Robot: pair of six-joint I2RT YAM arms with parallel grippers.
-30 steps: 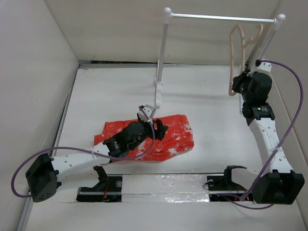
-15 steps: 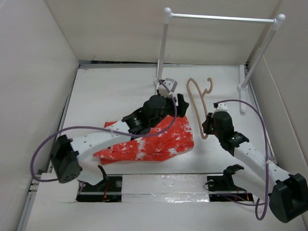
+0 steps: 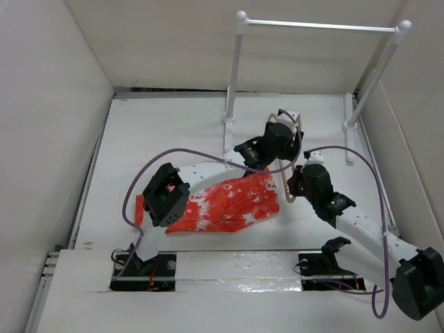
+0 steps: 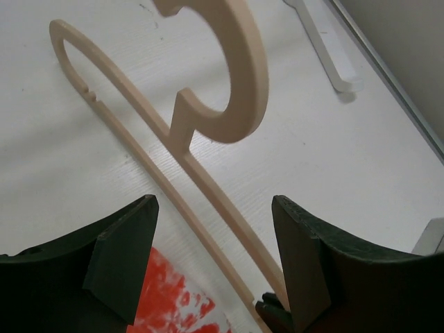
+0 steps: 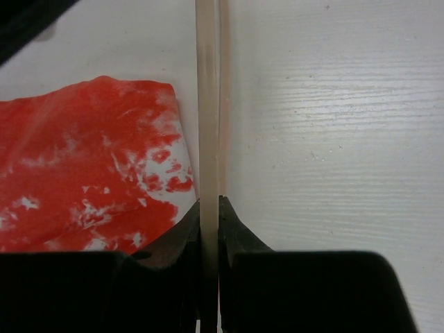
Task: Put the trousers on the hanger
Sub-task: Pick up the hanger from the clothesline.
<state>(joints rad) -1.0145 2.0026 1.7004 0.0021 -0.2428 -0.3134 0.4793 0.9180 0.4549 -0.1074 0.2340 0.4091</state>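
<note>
My right end effector [image 5: 209, 216] is closed on one thin bar of the hanger [image 4: 244, 76], gripping it at the end nearest the arm bases. The hanger's long axis runs away from that grip toward the far side of the bench [image 3: 159, 132], with the hook midway along one long side. The gripped end of the hanger is held above the bench. My left end effector [image 4: 211, 260] is wide open and holds nothing. It sits over the hook, and in the left wrist view the two bars pass diagonally through the gap between its fingers without touching either. The left end effector is therefore nearer the hook, and the right one is at the near end. The trousers [image 3: 222, 205] lie flat on the bench to the left of the hanger, their nearest edge just beside the gripped bar. In my judgement, the coming move is my left end effector taking the hanger from the right one
</note>
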